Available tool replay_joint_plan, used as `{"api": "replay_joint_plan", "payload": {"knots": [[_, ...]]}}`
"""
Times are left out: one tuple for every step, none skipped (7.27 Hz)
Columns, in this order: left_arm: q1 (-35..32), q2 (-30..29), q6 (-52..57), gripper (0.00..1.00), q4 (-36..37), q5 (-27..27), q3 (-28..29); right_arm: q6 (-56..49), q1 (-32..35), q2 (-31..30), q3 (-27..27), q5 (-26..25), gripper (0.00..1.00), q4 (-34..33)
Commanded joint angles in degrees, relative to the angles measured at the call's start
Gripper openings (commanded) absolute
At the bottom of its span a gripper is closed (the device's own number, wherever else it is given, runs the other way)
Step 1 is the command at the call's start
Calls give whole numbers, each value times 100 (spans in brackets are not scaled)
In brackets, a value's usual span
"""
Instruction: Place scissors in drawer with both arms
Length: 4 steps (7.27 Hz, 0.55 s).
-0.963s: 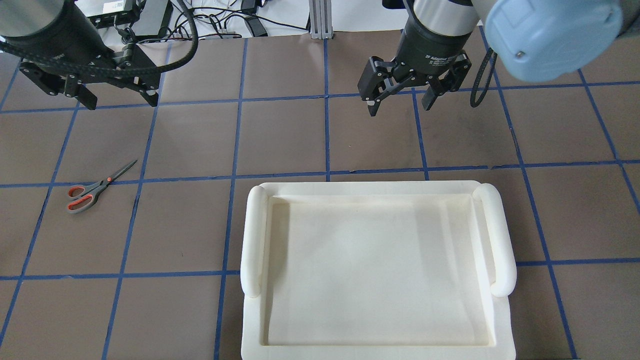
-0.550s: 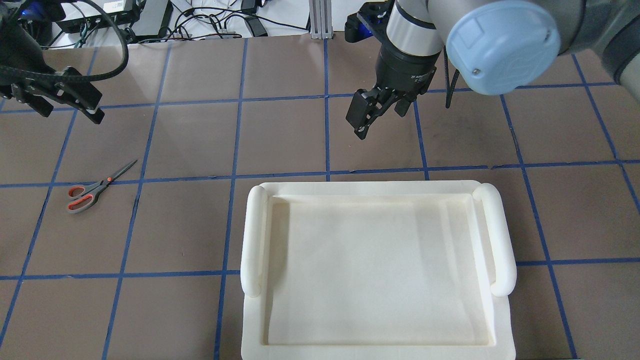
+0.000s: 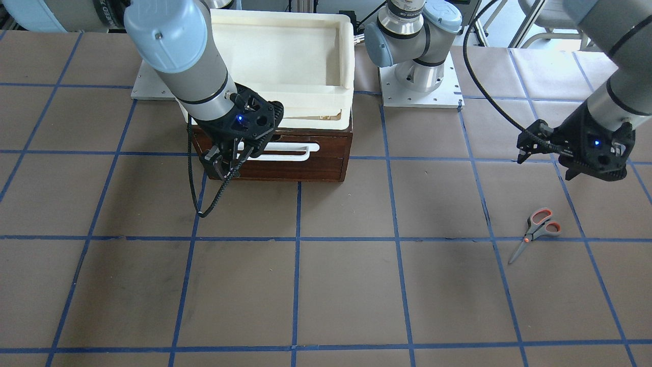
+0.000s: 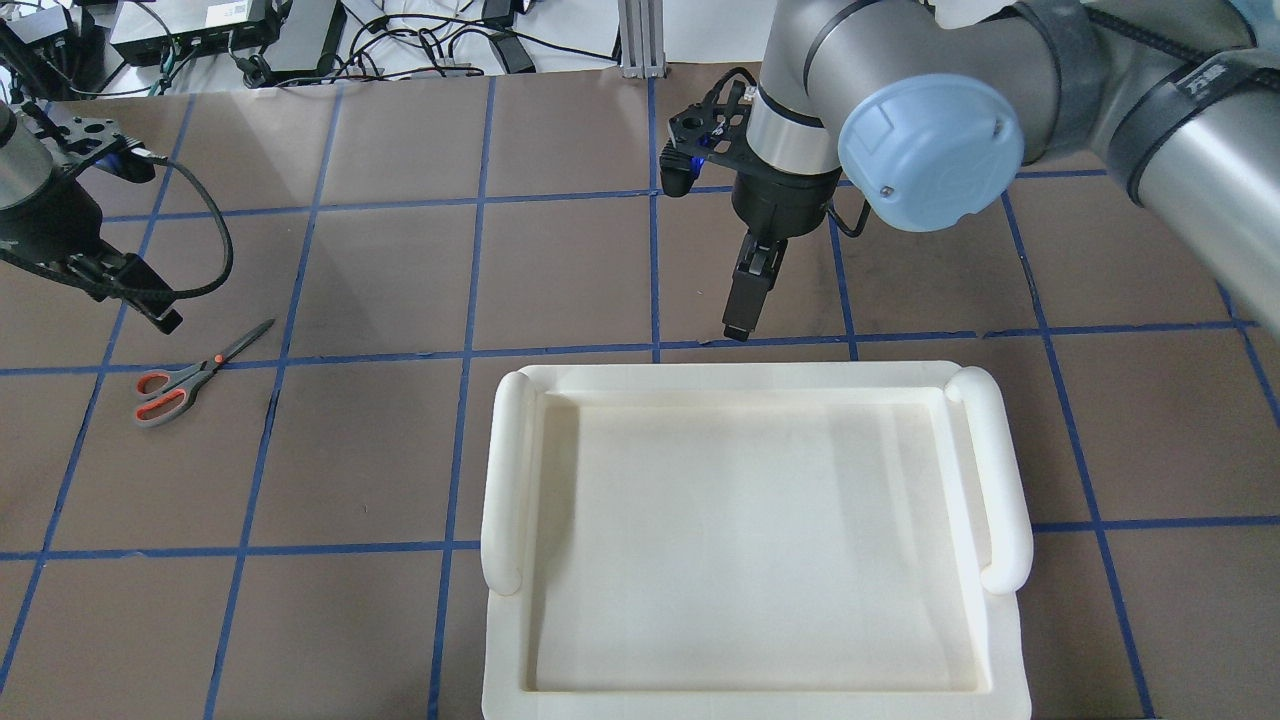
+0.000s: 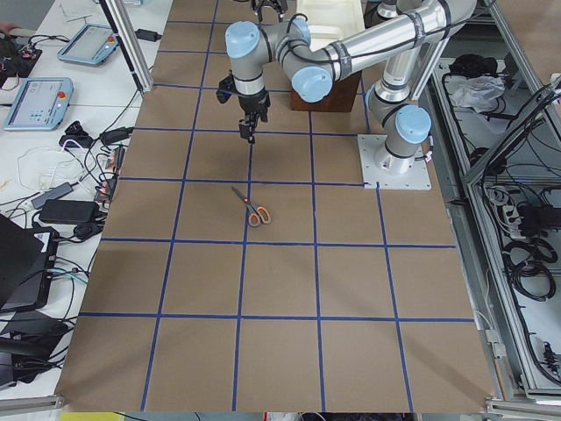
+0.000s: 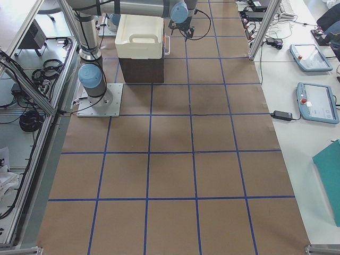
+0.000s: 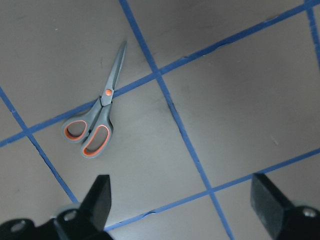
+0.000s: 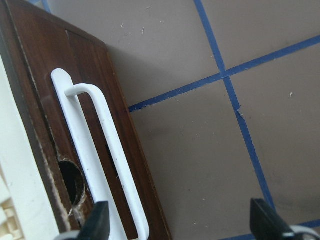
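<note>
The scissors (image 4: pixel 190 378) lie flat on the brown mat, blades pointing away from the robot; they also show in the front view (image 3: pixel 537 232) and the left wrist view (image 7: pixel 97 120). My left gripper (image 4: pixel 130 300) is open and empty and hangs above the mat just beyond the scissors (image 3: pixel 545 163). The drawer (image 3: pixel 285 153) has a dark red-brown front with a white bar handle (image 8: pixel 100 160) and sits under a cream bin. My right gripper (image 3: pixel 224 163) is open and empty, in front of the drawer front at one end of the handle (image 4: pixel 745 300).
The cream plastic bin (image 4: pixel 505 480) stands on top of the drawer box (image 3: pixel 346 51). The arms' white base plates (image 3: pixel 417 97) lie beside the box. Cables and electronics (image 4: pixel 250 30) lie past the table's far edge. Blue tape lines grid the mat.
My right gripper has turned edge-on and come down toward the drawer front. My left gripper has turned and moved nearer to the scissors. The scissors have not moved.
</note>
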Motion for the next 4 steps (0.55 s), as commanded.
{"api": "replay_joint_plan", "payload": {"knots": [[177, -667, 489, 98, 851, 64, -81, -1320, 17, 368, -47, -57, 97, -47], [474, -905, 953, 98, 1093, -6, -90, -1481, 78, 448, -47, -58, 97, 5], [616, -1186, 1132, 98, 1121, -215, -81, -1482, 323, 501, -56, -171, 98, 23], [617, -1389, 1281, 95, 1400, -226, -90, -1500, 473, 641, -161, -259, 99, 40]]}}
